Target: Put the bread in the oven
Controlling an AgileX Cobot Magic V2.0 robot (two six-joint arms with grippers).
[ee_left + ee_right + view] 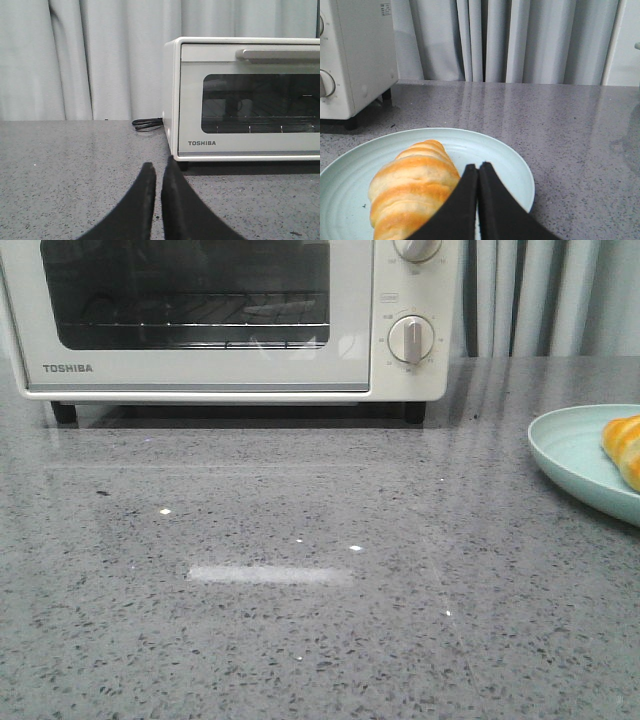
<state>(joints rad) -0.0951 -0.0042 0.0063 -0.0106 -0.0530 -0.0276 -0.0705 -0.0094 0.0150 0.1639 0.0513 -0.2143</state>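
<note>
The bread (pixel 412 187), a golden-orange striped roll, lies on a pale green plate (pixel 505 165); in the front view the bread (pixel 625 448) shows at the right edge on the plate (pixel 570 455). The cream TOSHIBA oven (pixel 220 370) stands at the back left with its door closed; it also shows in the left wrist view (pixel 250 145). My right gripper (pixel 478 167) is shut and empty, its fingers over the plate beside the bread. My left gripper (pixel 158 166) is shut and empty, low over the counter in front of the oven's left corner. Neither gripper shows in the front view.
The grey speckled counter (pixel 300 590) stretches in front of the oven. A black power cord (pixel 147 123) lies by the oven's left side. Grey curtains (pixel 520 40) hang behind the counter. Oven dials (pixel 411 339) face forward on its right panel.
</note>
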